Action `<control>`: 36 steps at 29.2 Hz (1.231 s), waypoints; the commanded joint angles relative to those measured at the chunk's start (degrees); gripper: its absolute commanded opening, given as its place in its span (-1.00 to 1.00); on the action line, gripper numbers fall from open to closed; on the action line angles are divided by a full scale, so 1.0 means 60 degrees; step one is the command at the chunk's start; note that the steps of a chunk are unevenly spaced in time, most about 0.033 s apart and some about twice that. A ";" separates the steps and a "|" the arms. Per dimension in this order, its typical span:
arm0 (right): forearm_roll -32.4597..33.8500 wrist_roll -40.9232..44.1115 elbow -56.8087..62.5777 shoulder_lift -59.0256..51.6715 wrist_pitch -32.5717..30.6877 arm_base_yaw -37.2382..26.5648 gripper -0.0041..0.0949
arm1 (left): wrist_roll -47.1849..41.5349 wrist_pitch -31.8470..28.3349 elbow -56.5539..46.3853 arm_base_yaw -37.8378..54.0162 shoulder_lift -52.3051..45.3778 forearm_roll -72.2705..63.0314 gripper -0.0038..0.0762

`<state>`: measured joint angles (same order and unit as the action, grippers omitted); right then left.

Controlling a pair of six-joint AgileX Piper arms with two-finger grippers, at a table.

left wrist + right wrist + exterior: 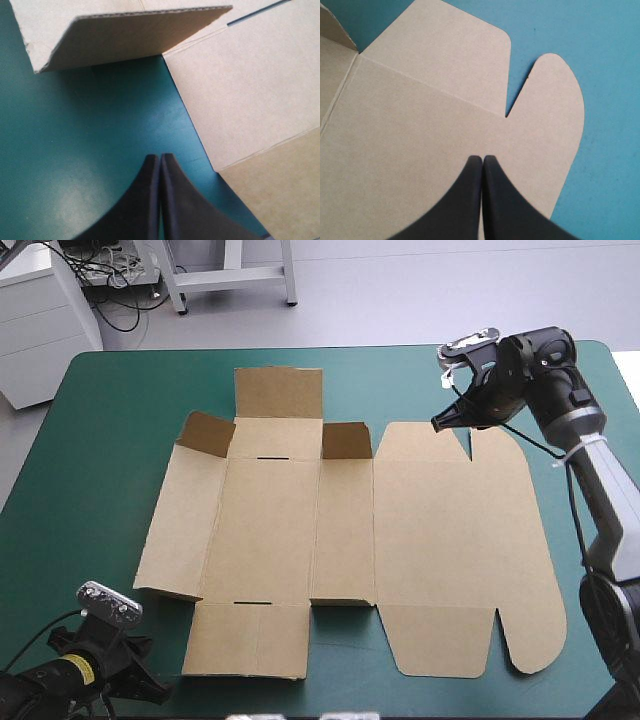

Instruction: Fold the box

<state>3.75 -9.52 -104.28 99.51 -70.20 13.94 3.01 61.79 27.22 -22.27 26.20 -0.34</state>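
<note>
Teal-green all over, the desk (90, 470) carries the box (290, 530) as a cut brown sheet lying near its middle, almost wholly flat. Only small flaps (205, 432) at the far and near sides stand up, one of them at the left side panel's near end. The left gripper (160, 157) has its fingers pressed together. It hangs over bare desk just off the box's near left corner, between that raised flap and the near flap (250, 100), touching neither. The right gripper (482, 159), fingers likewise together, sits over the far edge of the lid (450, 540), just short of the cut beside the rounded tab (555, 100). It does not touch the board.

Nothing pins the sheet. The main risk is that a push from either gripper slides the whole box across the smooth desk instead of bending a crease, most likely if only one arm moves. A poke near the cut could buckle or tear the tab, and a jolt could drop the raised flaps flat.
</note>
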 commanded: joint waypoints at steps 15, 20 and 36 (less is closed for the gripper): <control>0.0076 0.0465 0.5690 -0.5066 0.2255 -0.0127 -0.95 | -0.0026 0.1478 0.2988 -0.0037 0.0089 -0.0125 -0.98; 0.0076 0.0465 0.6864 -0.6086 0.2265 -0.0127 -0.95 | 0.0185 0.1348 0.4831 -0.0037 0.0726 0.0132 -0.98; 0.0076 0.0857 0.8789 -0.8965 0.2017 -0.0127 -0.95 | 0.1607 0.0257 0.7842 -0.0037 0.5472 -0.0521 -0.97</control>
<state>3.71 -4.41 -51.16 48.28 -59.92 13.52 12.05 67.24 71.48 -22.27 55.51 -1.86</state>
